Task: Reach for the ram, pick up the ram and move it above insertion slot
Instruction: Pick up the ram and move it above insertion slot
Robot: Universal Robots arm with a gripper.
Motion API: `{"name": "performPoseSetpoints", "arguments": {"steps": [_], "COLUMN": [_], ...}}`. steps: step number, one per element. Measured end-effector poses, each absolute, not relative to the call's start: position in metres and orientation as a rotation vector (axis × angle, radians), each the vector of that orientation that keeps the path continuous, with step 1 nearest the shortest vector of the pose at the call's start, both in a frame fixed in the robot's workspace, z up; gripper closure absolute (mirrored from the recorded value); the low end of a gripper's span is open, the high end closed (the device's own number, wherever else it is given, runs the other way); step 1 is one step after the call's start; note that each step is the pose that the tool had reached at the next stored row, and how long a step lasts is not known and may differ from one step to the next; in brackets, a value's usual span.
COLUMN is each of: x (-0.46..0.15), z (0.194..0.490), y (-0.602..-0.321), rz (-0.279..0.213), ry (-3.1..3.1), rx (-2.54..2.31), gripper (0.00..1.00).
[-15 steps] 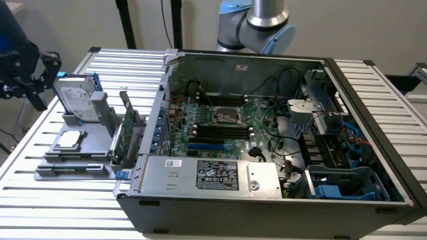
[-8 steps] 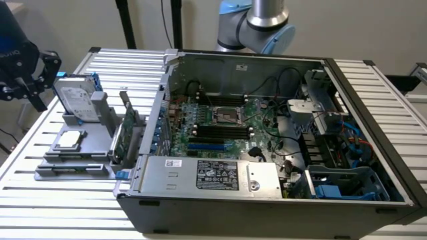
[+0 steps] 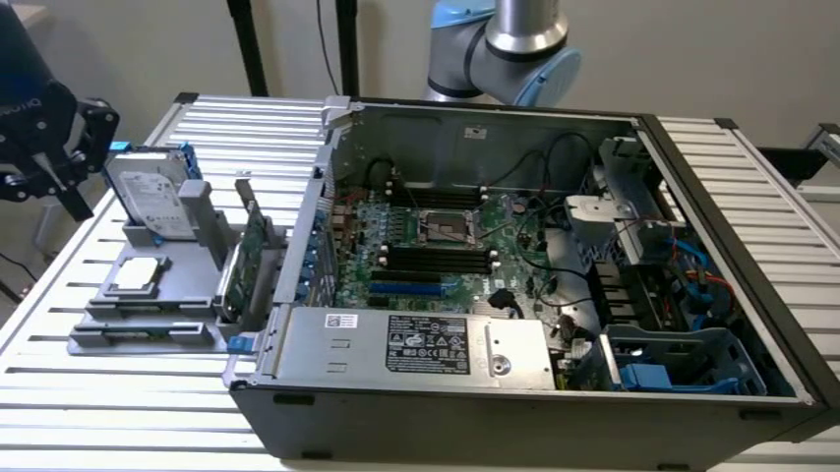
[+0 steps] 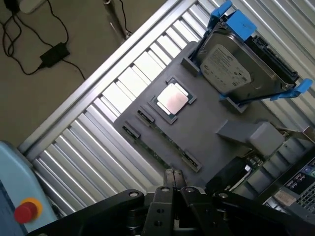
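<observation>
Black robot gripper (image 4: 173,178), fingertips drawn narrow together and holding nothing, hanging near grey plastic holder (image 4: 206,132) on slatted metal worktop (image 4: 98,128). Thin green ram stick (image 4: 158,151) on edge in slot along holder's edge, beside square silver processor chip (image 4: 172,98), apart from blue-railed silver hard drive (image 4: 236,69).

The ribbed table (image 4: 98,142) looked like bare, dull-silver metal, the holder (image 4: 206,132) matt grey plastic, the hard drive (image 4: 231,69) smooth shiny metal in glossy blue plastic rails (image 4: 241,22), the processor (image 4: 172,98) satin metal-topped, and the gripper (image 4: 173,178) matt black.
</observation>
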State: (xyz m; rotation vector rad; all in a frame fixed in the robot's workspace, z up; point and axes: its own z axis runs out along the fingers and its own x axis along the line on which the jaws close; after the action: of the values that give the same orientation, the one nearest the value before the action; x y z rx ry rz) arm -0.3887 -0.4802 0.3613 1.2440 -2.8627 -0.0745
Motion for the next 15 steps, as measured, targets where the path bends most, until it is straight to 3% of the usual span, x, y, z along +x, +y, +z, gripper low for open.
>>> {"name": "performPoseSetpoints", "arguments": {"steps": [15], "x": [-0.3887], "z": [0.3589], "y": [-0.4802], "rz": [-0.069], "ry": [-2.662], "rx": [1.619], "gripper": [0.89]}}
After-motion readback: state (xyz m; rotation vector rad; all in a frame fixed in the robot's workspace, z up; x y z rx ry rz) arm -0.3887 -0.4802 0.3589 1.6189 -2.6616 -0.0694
